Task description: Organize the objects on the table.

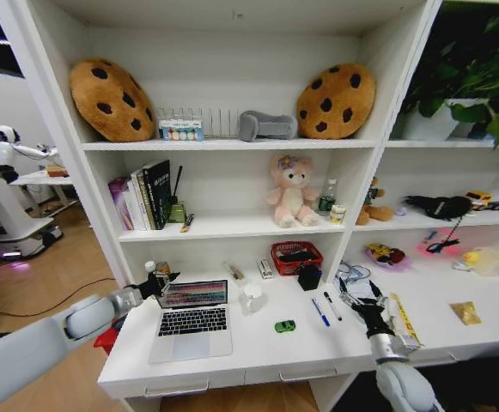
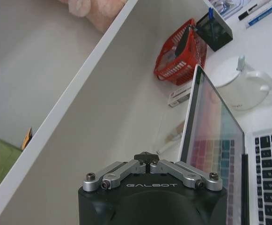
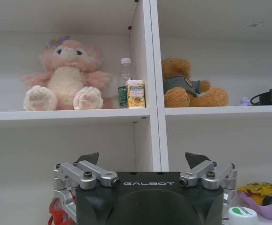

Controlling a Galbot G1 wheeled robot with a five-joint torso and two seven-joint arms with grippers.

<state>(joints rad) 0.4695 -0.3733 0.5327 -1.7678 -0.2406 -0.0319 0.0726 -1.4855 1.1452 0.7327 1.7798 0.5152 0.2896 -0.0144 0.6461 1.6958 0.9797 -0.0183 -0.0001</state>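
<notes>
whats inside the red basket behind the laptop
The red basket holds a dark, flat object lying across its top; what it is cannot be told. Anything beneath it is covered by that object and the basket's mesh walls.

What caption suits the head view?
Left gripper shut beside the open silver laptop; right gripper open over the white desk.

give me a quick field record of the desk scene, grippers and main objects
left gripper: shut, at the laptop screen's left edge
right gripper: open, above the desk, right of the pens
laptop: open, on the desk's left part
toy car: green, on the desk right of the laptop
mug: white, behind the laptop's right corner
basket: red, at the back
</notes>
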